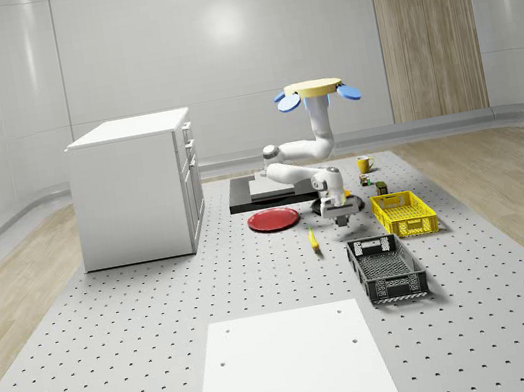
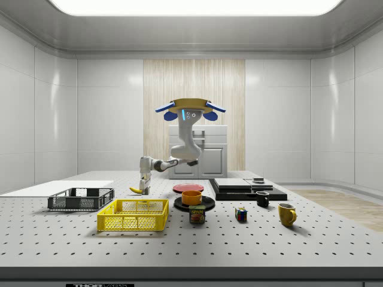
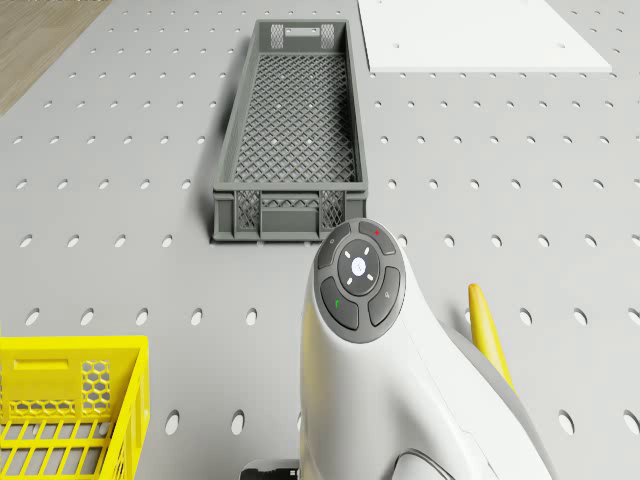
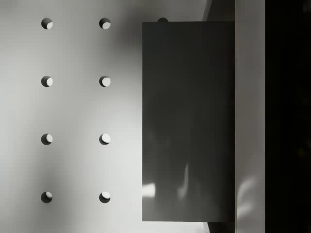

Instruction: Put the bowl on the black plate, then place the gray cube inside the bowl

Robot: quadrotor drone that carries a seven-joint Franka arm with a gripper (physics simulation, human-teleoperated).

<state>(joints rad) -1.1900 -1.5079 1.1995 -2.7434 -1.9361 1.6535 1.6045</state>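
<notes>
The orange bowl [image 2: 191, 197] already sits on the black plate [image 2: 195, 204], just beside the yellow crate [image 2: 133, 215]. My drone [image 2: 190, 108] hovers high above the bench [image 2: 251, 239], on the far side of the yellow crate in the side view. My arm reaches down so that my pincer [image 2: 143, 189] hangs low over the bench near the yellow crate, with the banana [image 2: 137, 190] close by it. In the wrist view, a dark gray block, apparently the gray cube [image 4: 188, 121], lies on the bench right under my pincer. Whether my pincer is clenched or released, I cannot tell.
</notes>
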